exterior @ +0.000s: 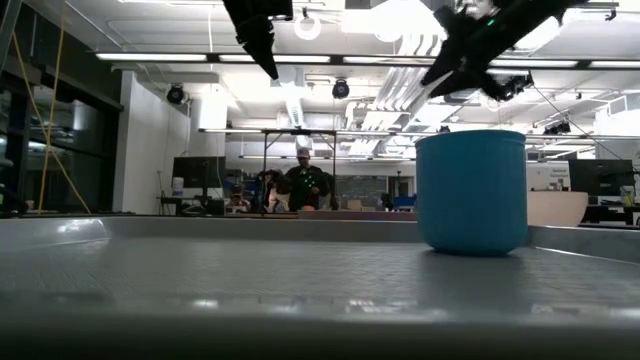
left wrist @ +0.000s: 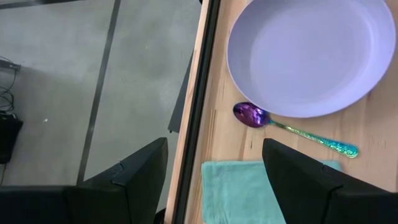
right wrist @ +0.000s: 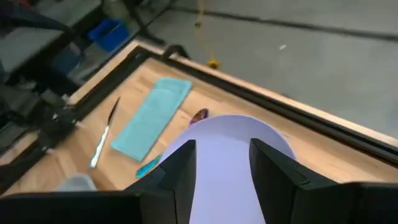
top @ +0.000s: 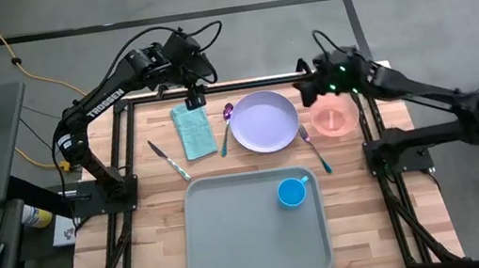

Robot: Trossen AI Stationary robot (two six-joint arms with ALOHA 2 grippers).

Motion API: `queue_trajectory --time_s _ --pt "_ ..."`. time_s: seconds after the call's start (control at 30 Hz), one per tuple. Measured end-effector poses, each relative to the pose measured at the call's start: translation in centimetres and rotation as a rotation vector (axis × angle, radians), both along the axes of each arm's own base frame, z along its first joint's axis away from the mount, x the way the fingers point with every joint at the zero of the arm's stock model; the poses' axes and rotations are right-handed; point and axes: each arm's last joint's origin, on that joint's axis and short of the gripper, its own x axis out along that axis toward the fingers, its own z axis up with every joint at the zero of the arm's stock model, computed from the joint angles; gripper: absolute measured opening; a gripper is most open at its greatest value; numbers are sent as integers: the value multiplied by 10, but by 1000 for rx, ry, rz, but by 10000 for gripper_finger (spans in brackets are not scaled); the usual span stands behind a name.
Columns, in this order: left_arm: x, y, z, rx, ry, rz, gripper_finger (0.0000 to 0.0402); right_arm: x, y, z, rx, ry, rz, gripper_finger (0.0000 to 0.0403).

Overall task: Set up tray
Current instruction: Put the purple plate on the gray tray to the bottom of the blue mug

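The pale grey-green tray (top: pixel 236 239) lies at the table's near middle. A blue cup (top: pixel 292 193) stands upright on its base in the tray's far right part. Beyond the tray lie a knife (top: pixel 170 159), a teal napkin (top: pixel 192 130), a spoon (top: pixel 226 128), a lavender plate (top: pixel 264 121), a fork (top: pixel 314 147) and a pink bowl (top: pixel 335 118). My left gripper (left wrist: pixel 214 149) hangs open, high above the napkin's far end (left wrist: pixel 239 186). My right gripper (right wrist: pixel 222 152) is open and raised at the far right, between plate and bowl, with nothing between its fingers.
A black frame rail (top: pixel 241 83) runs along the table's far edge, with side rails left and right. Bare wood lies on either side of the tray. In the low view the cup (exterior: pixel 470 190) rises from the tray floor (exterior: pixel 250 280); a person sits far off in the room.
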Motion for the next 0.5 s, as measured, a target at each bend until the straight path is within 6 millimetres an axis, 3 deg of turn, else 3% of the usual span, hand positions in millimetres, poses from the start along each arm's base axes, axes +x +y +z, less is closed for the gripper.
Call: queue_trajectory --time_s 0.17,0.5 --pt "-1 -1 -1 -14 16 -3 294 34 -33 5 -41 91 90 126" --pt "-6 -4 -5 -54 78 -24 294 88 -98 21 3 557 146 126"
